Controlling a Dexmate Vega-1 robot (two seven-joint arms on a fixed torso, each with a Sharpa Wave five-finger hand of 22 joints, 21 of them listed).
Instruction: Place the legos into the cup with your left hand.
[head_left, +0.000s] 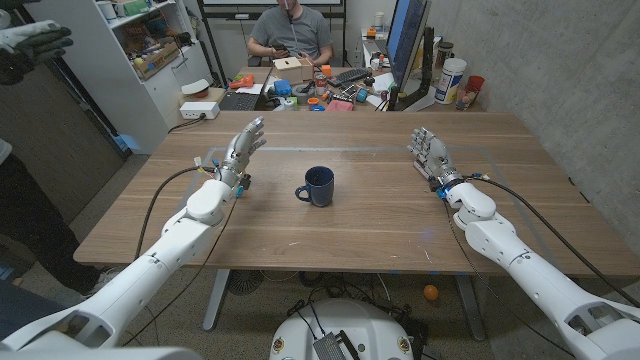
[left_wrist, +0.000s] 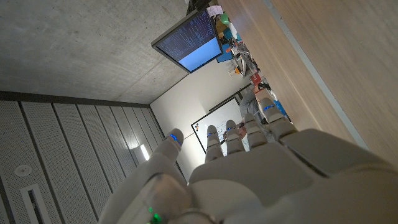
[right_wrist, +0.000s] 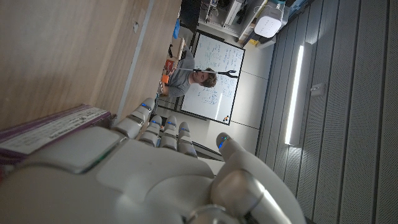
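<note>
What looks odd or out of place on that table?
One thing stands out: the job needs legos, yet I can make out none on the wooden table. The dark blue cup stands upright mid-table, nothing spilled. The left hand and right hand are raised with fingers apart, holding nothing.

The cup stands near the middle of the counter, its handle toward nine o'clock. The left hand is at about ten o'clock from the cup, the right hand at about two o'clock, farther off. A person sits at twelve o'clock, behind the counter.
</note>
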